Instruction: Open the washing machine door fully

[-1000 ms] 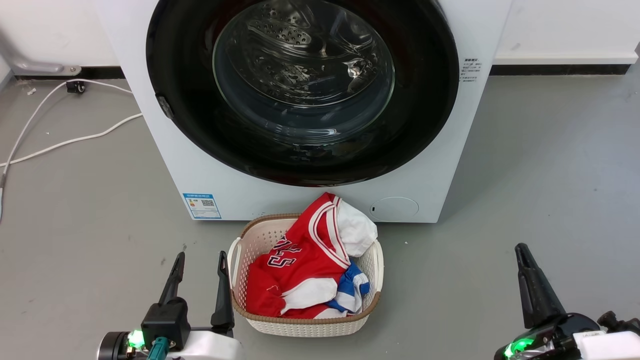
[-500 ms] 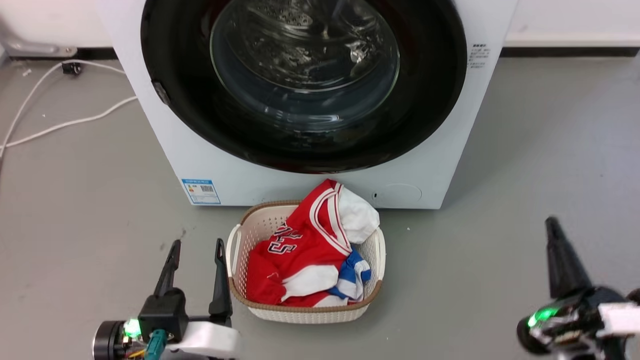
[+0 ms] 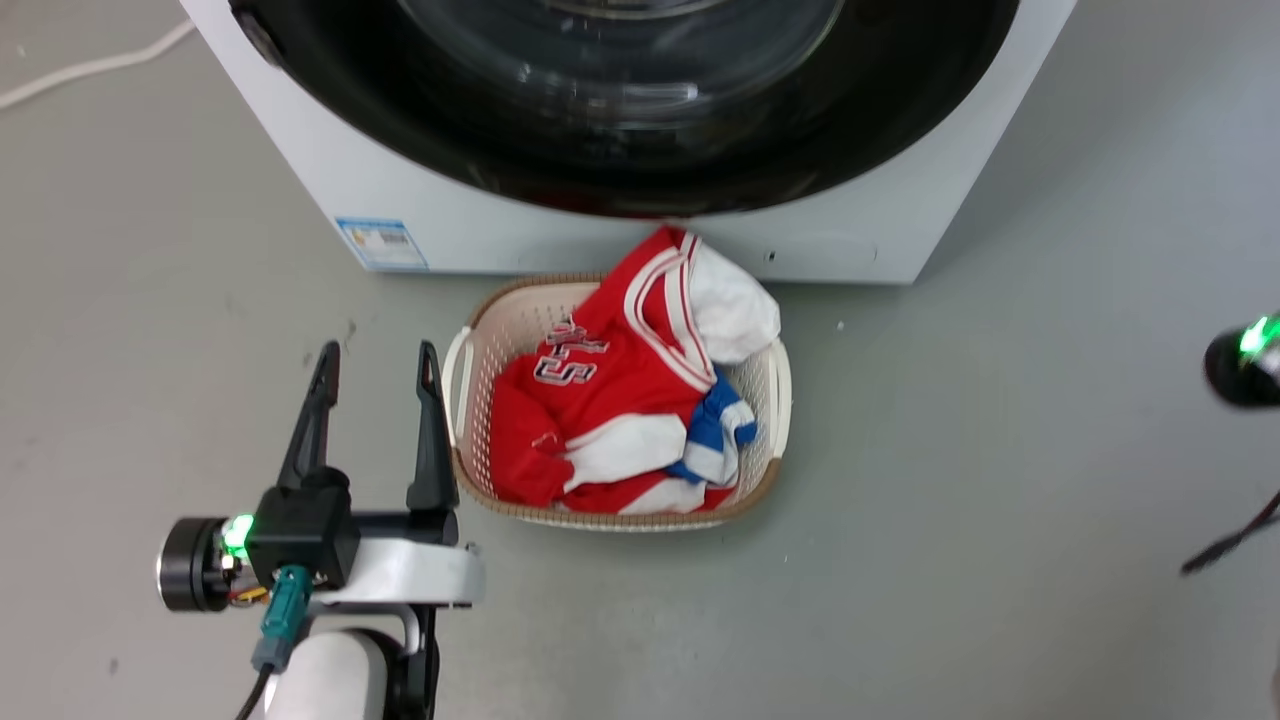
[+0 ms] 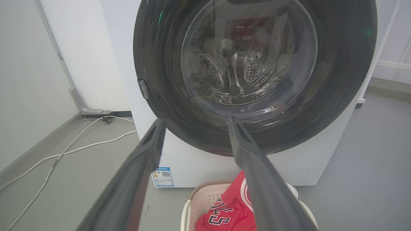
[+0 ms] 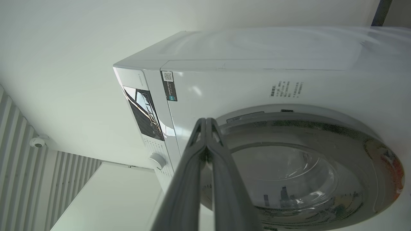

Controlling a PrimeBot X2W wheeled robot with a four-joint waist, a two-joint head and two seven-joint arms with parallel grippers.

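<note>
The big white front-loading washing machine [image 3: 330, 170] stands on the grey floor [image 3: 1000, 450], and its very large round glossy black door with the clear bulging glass bowl [image 3: 640, 165] lies flat against the machine's front, shut. In the left wrist view the door [image 4: 250, 64] covers most of the white front [image 4: 199, 166], with a small grey catch [image 4: 143, 89] on its rim. The left gripper [image 3: 378, 355] hangs over the floor just beside a cream perforated plastic basket with a brown rim [image 3: 470, 370]. Its two dark fingers are spread wide with nothing between them, and they point toward the door, apart from it. A red jersey with white trim [image 3: 600, 400] is heaped in the basket, which sits close below the door near a small blue label sticker [image 3: 381, 243]. In the right wrist view the right gripper [image 5: 205, 121] has its fingers pressed together on nothing, aimed at the white front beside the door's rim [image 5: 305, 179].
</note>
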